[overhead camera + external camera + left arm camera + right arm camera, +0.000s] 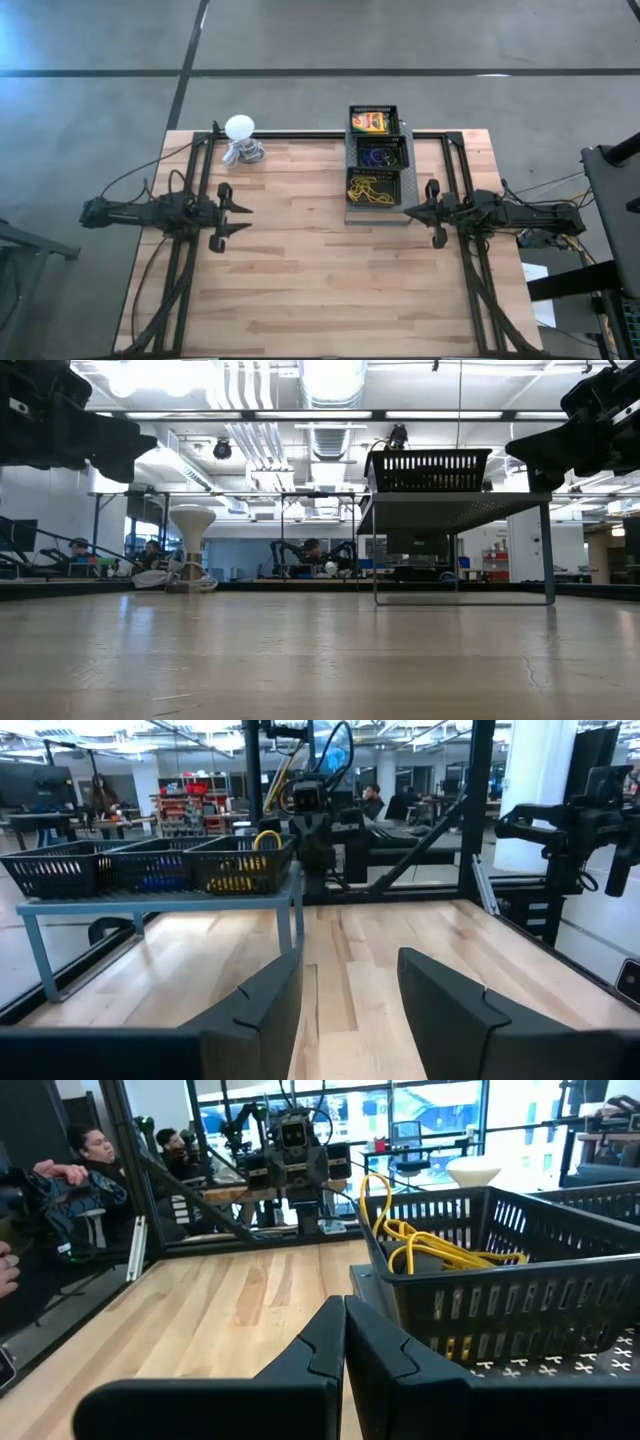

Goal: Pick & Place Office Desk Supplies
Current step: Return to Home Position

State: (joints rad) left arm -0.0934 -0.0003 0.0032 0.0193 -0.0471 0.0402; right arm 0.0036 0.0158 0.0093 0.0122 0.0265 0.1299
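Three black mesh baskets [378, 160] stand in a row on a grey raised stand at the table's far middle. The far basket holds a yellow-and-green box [368, 122]. Blue and purple rings [378, 155] lie in the middle one, and a coiled yellow cable lies in the near one. My left gripper [240, 218] [350, 1000] hovers open over the table's left part, pointing right. My right gripper [408, 212] [345, 1342] is shut and empty, just right of the stand's near end and pointing left.
A white flat-topped object with a grey coiled cable beside it stands at the far left of the table. Bare wood lies between the two grippers and toward the near edge. People [90, 1150] sit in the room beyond the table.
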